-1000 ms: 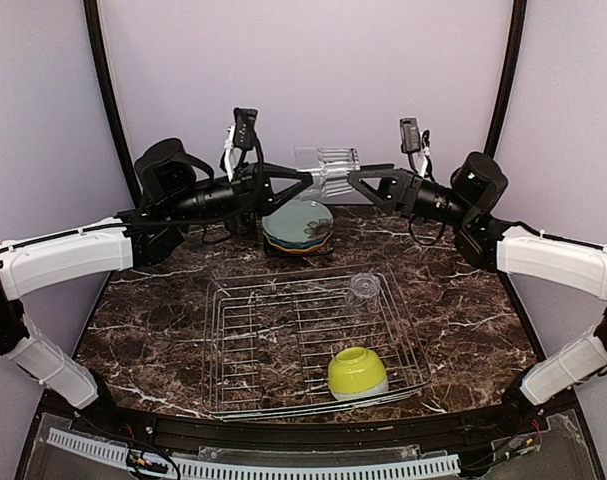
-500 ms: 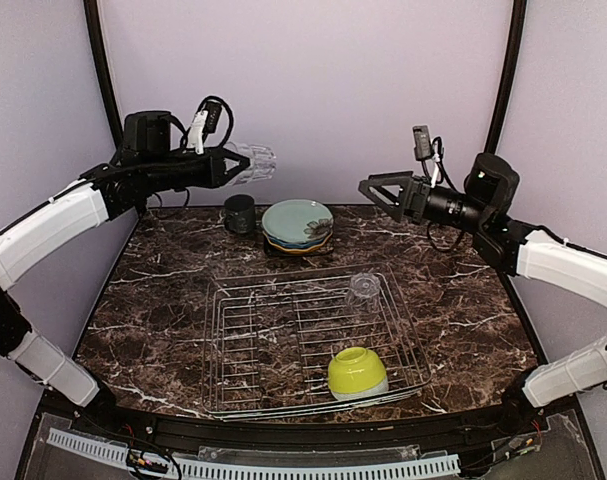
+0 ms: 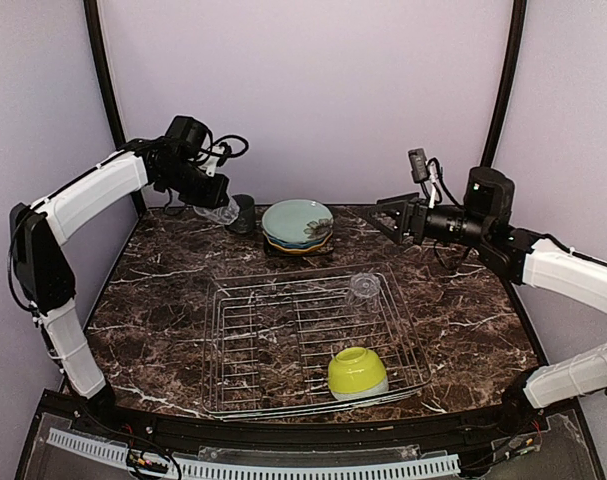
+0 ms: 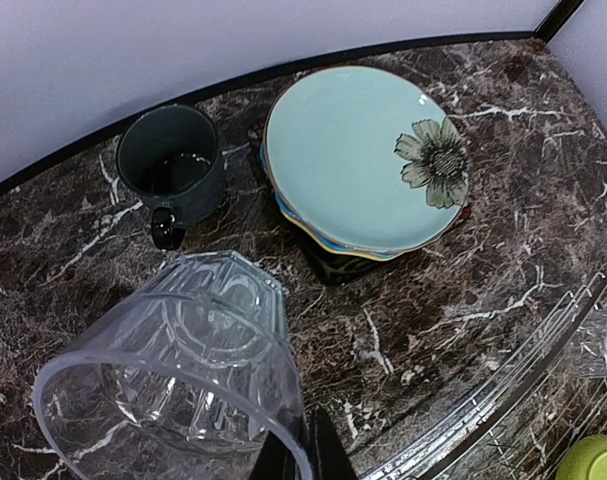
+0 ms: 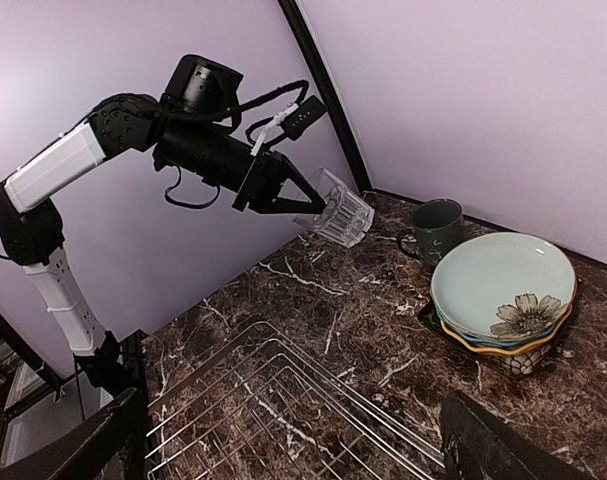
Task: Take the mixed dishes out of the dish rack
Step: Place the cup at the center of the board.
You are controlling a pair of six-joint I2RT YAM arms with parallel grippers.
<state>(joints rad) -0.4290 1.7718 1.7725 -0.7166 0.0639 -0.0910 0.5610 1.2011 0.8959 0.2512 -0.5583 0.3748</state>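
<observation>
My left gripper (image 3: 211, 196) is shut on the rim of a clear glass (image 4: 183, 370), which hangs tilted above the marble just left of the dark grey mug (image 3: 243, 213). The right wrist view shows that glass (image 5: 338, 210) well above the table. A stack of plates (image 3: 297, 224) with the pale teal floral one on top sits right of the mug. The dish rack (image 3: 283, 275) holds a second clear glass (image 3: 364, 288) at its far right and a lime-green bowl (image 3: 357, 372) at its near right. My right gripper (image 3: 388, 215) hovers open and empty at the back right.
The plates rest on a small dark stand (image 4: 333, 265). The purple back wall and black corner posts (image 3: 503, 80) close off the rear. Bare marble (image 3: 153, 300) lies left of the rack and more (image 3: 463, 310) to its right.
My left arm has carried the glass from the back middle out to the left and down beside the mug. My right gripper has stayed open and moved only a little.
</observation>
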